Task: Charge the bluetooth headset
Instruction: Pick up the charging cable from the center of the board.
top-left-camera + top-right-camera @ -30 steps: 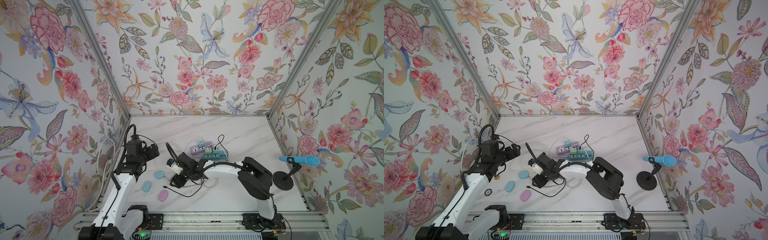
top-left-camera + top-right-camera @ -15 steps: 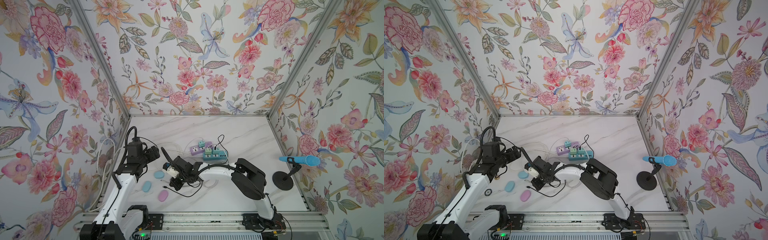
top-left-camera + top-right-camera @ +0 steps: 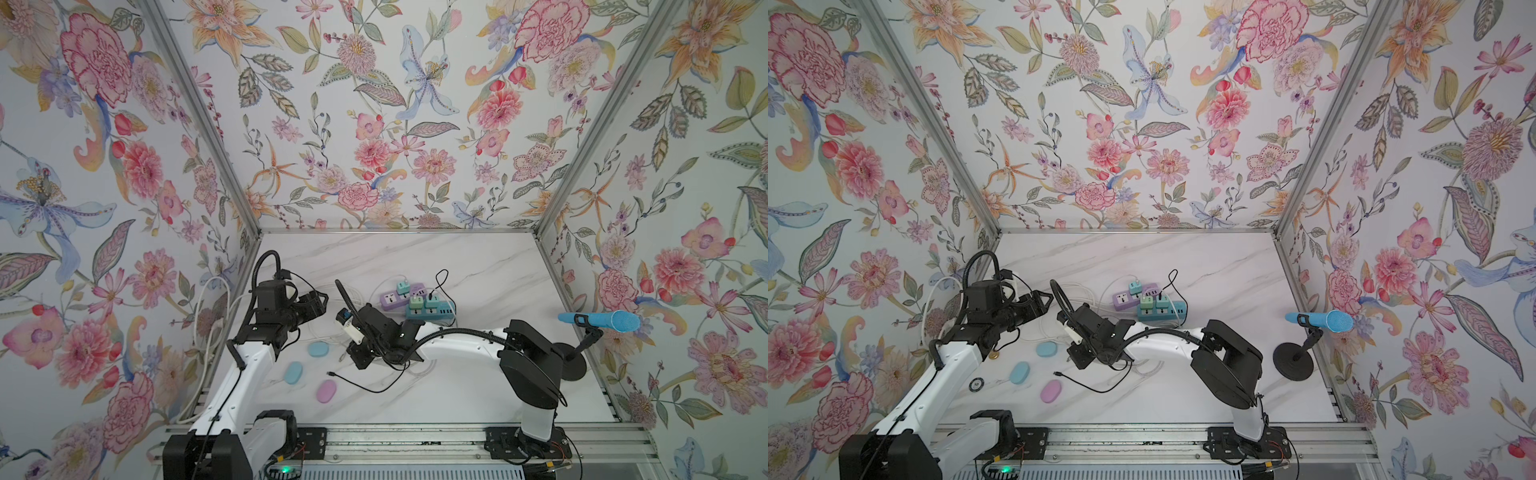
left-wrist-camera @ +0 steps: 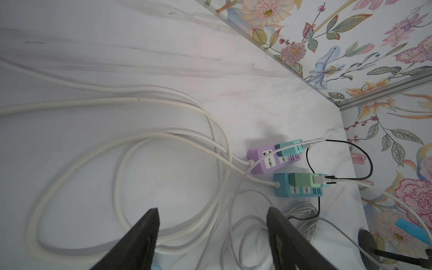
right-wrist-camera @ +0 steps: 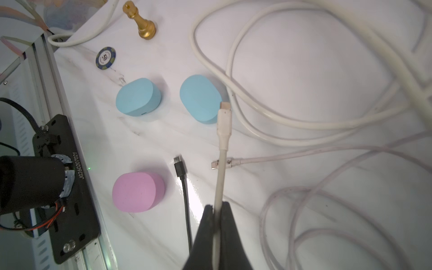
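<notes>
**Marble table (image 3: 478, 270) from above, with both wrist views.**

The right gripper (image 5: 217, 209) has its jaws pressed together on the cord of the white charging cable (image 5: 224, 131), a little behind the plug. The plug juts out ahead of the jaws, and its metal tip lies at the edge of the far blue earbud case (image 5: 199, 99). Whether tip and case touch cannot be told. In a top view this gripper (image 3: 358, 360) sits just right of that case.

The three headset cases lie shut and flat at the near left of the table. The near blue earbud case (image 5: 138, 97) is left of and nearer than the far blue one, and the pink earbud case (image 5: 138, 191) is nearest of all.

The loose plug of a black cable (image 5: 181, 170) rests between the pink case and the held cord. The plug of a thin pale cable (image 5: 257, 160) lies on the table where the held cord crosses it.

The left gripper (image 4: 212, 219) hangs with its jaws wide apart and nothing between them. It is above loops of thick white cord (image 4: 117, 163), left of the purple power strip (image 4: 261, 161) and the teal power strip (image 4: 285, 187). Both strips carry plugged-in adapters.

A gold chess piece (image 5: 143, 23) and a poker chip (image 5: 105, 58) stand near the left edge. A blue microphone (image 3: 598, 321) on a black stand is at the right edge.
</notes>
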Action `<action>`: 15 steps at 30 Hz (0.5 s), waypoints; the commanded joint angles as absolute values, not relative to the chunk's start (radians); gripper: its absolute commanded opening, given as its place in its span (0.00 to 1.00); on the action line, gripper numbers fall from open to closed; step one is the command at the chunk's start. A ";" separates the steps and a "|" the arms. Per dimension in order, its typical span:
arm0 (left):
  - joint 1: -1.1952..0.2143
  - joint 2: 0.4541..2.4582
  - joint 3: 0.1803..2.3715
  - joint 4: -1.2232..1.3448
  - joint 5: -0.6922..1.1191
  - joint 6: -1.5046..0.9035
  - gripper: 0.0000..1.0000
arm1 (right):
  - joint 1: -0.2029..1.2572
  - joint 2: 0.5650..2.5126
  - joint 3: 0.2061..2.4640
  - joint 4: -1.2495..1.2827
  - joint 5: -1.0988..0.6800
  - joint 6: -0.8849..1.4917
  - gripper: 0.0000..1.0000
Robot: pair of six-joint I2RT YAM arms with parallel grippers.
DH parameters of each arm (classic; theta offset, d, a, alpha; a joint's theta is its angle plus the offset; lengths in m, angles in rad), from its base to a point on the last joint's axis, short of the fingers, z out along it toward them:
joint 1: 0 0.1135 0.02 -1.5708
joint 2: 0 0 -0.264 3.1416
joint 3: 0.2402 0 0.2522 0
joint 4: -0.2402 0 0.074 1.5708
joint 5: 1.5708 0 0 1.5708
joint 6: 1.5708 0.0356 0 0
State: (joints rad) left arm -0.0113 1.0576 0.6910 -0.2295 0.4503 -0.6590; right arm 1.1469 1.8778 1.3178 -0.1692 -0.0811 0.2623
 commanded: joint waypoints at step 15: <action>-0.217 1.141 0.750 0.064 0.571 -0.855 0.86 | 1.108 1.503 1.200 -0.167 0.140 0.188 0.00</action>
State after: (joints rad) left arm -0.1940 1.1244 0.7387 -0.0677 0.5476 -0.7269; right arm 1.1435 1.5791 1.2297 -0.1684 0.1459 0.2379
